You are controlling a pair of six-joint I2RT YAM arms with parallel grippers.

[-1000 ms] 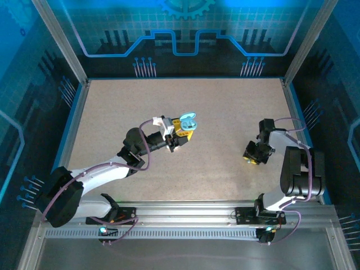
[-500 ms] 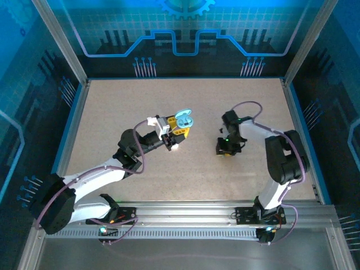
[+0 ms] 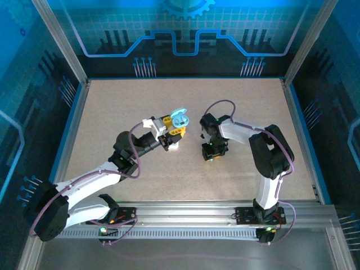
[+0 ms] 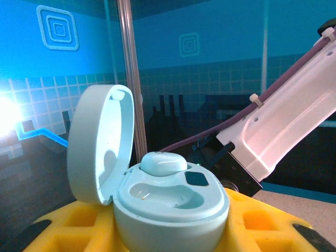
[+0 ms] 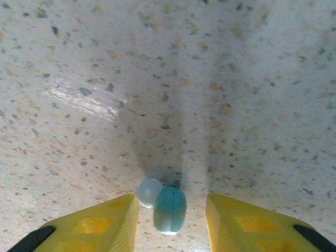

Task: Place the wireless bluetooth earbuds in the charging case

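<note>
My left gripper (image 3: 174,129) is shut on the light teal charging case (image 4: 168,212), held above the table's middle. The case's lid (image 4: 98,144) stands open to the left. One pale earbud (image 4: 164,163) sits in the far slot, and the near slot (image 4: 165,193) is bare. Just right of the case, my right gripper (image 3: 211,153) points down at the table. Its yellow fingers (image 5: 105,223) stand apart with a teal earbud (image 5: 169,209) lying between them on the tabletop. The bud's whitish tip is close to the left finger, and a clear gap separates it from the right finger.
The speckled tabletop (image 3: 112,112) stretches all round both grippers. A metal frame and blue walls (image 3: 73,62) enclose it. The right arm's white forearm (image 4: 286,126) passes close behind the case in the left wrist view.
The right arm has swung left across the table, ending next to the held case. Its jaws have widened around the teal earbud. The left arm has drifted slightly left with the case.
</note>
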